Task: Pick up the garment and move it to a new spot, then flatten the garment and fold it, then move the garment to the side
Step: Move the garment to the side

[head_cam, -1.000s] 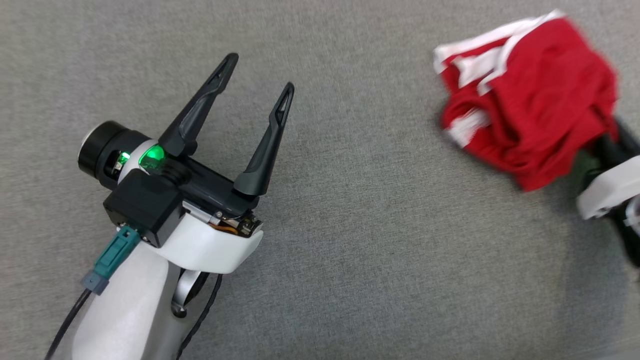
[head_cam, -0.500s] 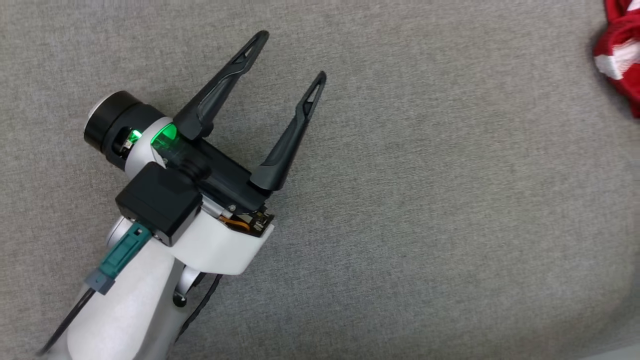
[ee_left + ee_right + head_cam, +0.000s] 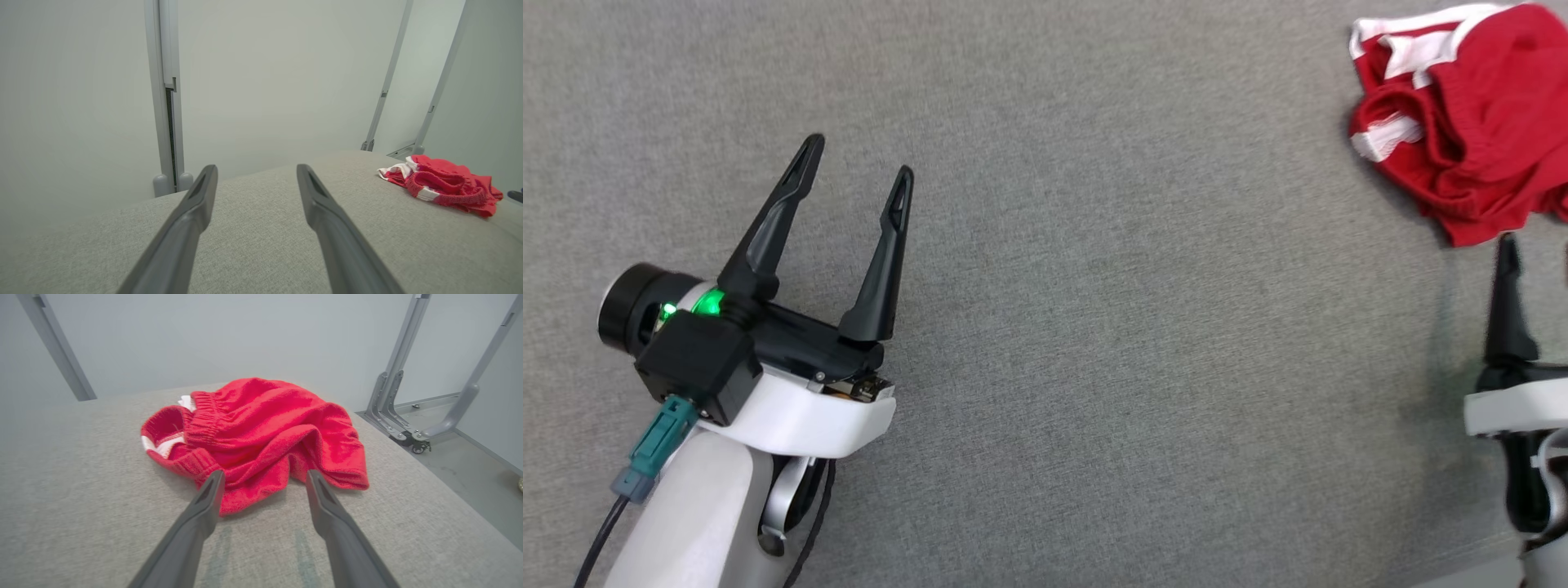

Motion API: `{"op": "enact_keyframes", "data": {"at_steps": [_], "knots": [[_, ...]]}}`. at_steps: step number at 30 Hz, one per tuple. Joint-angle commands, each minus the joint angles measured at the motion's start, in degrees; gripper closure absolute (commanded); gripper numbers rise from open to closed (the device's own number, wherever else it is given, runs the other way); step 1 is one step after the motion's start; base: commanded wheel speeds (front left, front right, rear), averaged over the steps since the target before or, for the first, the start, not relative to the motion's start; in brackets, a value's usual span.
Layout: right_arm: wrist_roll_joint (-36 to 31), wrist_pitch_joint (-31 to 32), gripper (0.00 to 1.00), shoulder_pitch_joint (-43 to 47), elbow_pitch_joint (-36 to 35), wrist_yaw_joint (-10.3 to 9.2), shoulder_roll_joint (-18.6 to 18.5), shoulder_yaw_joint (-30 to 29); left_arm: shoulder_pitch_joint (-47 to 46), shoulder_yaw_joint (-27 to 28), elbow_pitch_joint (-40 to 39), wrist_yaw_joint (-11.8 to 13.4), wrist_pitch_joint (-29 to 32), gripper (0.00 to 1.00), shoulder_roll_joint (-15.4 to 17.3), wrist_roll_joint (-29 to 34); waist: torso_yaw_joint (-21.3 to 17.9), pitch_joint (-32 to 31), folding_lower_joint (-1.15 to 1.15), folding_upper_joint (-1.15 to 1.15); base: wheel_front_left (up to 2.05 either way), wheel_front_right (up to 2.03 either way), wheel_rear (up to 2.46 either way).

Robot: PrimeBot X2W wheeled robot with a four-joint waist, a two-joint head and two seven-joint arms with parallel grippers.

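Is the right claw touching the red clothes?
Cannot tell. In the head view one finger of the right gripper ends at the edge of the garment; the right wrist view has a finger overlapping it.

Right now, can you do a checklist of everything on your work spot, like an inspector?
Surface: grey woven fabric.
Job's things: red garment with white trim, crumpled in a heap.
Clutter: nothing seen.
Grippers: left gripper open, far from the garment; right gripper open, fingers aimed at the garment's near edge.
Cables: dark cable with teal plug at the left wrist.
Surroundings: pale walls, grey metal posts, wheeled frame foot on the floor.
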Motion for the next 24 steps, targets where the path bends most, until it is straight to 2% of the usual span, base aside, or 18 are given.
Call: {"op": "enact_keyframes", "data": {"at_steps": [1, 5, 10, 14, 18, 24], "knots": [[-0.82, -0.3, 0.0, 1.17, -2.76, -0.02, 1.01, 0.7, 1.16, 0.59, 0.21, 0.76, -0.27, 0.0, 0.2, -0.58, -0.28, -2.74, 0.0, 0.0, 0.0, 0.0, 0.0], [-3.62, 0.51, 0.0, 3.42, -9.51, -0.02, 3.78, 3.12, 3.52, 1.82, 1.49, 2.15, -0.55, 0.0, -0.05, -1.55, 1.6, -5.32, 0.0, 0.0, 0.0, 0.0, 0.0], [-6.81, 3.63, 0.0, 5.24, -16.02, -0.03, 6.26, 4.34, 6.02, 3.72, 4.23, 3.52, -1.26, 0.0, -0.57, -3.22, 6.19, -8.72, 0.0, 0.0, 0.0, 0.0, 0.0], [-8.12, 6.51, 0.0, 7.17, -19.58, -0.01, 7.27, 5.65, 8.8, 6.12, 6.5, 4.87, -1.99, 0.0, -1.04, -4.55, 10.06, -11.83, 0.0, 0.0, 0.0, 0.0, 0.0], [-8.92, 8.7, 0.0, 10.39, -21.97, -0.03, 8.09, 5.24, 11.82, 7.62, 8.08, 5.0, -2.38, 0.0, -1.82, -6.21, 13.31, -15.46, 0.0, 0.0, 0.0, 0.0, 0.0], [-9.67, 11.32, 0.0, 15.41, -24.67, -0.02, 9.11, 4.03, 15.9, 8.96, 9.27, 5.08, -2.7, 0.0, -1.6, -6.53, 15.18, -19.93, 0.0, 0.0, 0.0, 0.0, 0.0]]}}
